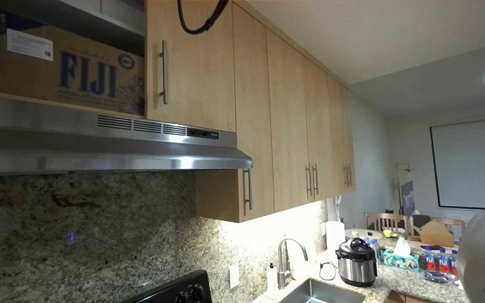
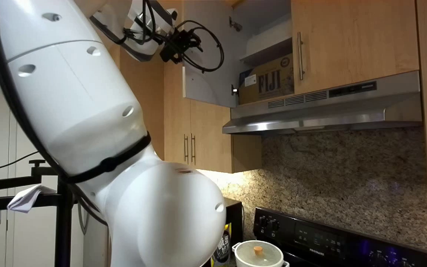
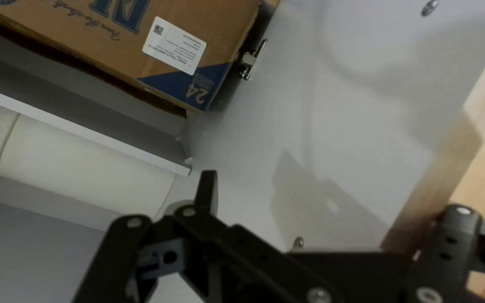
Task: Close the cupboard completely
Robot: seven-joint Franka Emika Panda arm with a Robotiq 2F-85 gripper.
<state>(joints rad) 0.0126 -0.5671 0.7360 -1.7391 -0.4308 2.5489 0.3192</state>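
Observation:
The cupboard is the short light-wood cabinet above the range hood. One door, with a vertical silver bar handle, is shut in both exterior views (image 1: 200,75) (image 2: 354,40). The other door (image 2: 213,87) stands swung wide open, its grey inner face showing; that face also fills the middle of the wrist view (image 3: 360,118). My gripper (image 2: 184,46) is beside the open door near its free edge, on the inner-face side. In the wrist view the gripper (image 3: 335,202) has its fingers wide apart and holds nothing. Whether it touches the door cannot be told. The open door's handle is hidden.
A FIJI carton (image 1: 86,75) sits inside the cupboard, below a shelf (image 3: 78,128). The steel range hood (image 2: 328,115) juts out underneath. Taller cabinets (image 1: 289,118) stand alongside. A white pot (image 2: 260,256) is by the stove (image 2: 317,237). Cables loop around the wrist.

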